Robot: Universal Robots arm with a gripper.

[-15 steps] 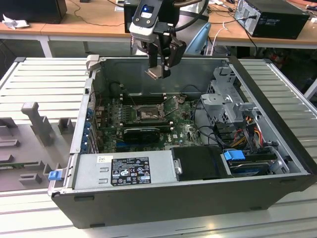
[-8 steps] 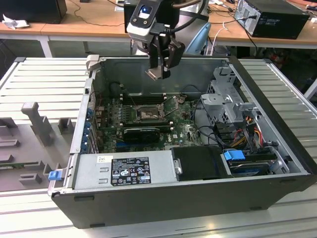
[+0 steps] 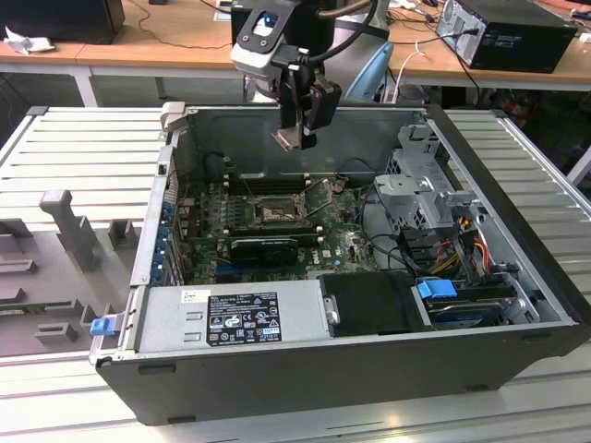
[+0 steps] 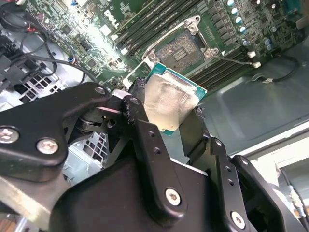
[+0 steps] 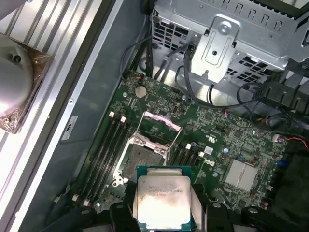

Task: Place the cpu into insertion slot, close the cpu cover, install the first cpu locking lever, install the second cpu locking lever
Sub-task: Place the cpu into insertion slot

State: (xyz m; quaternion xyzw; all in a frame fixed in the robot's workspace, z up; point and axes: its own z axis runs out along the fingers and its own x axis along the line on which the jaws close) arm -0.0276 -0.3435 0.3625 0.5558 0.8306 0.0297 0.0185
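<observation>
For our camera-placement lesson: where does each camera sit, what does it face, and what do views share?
Exterior view: off the arm, looks down into the open case; gripper shows.
First wrist view: on the arm, faces the socket; gripper holds the chip.
Second wrist view: likewise, gripper links nearer.
Both share chip and socket.

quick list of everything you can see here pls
table: 1, pale grey, slatted, underneath
computer case: 1, dark grey, open, on the table
motherboard: 1, green, inside the computer case
insertion slot: 1, dark centre, empty, on the motherboard
cpu cover: 1, silver, raised open at the insertion slot
cpu: 1, silver-beige, held above the motherboard
power supply: 1, grey, computer case's near edge
drive cage: 1, silver, exterior view's right
gripper: 1, black, shut on the cpu
</observation>
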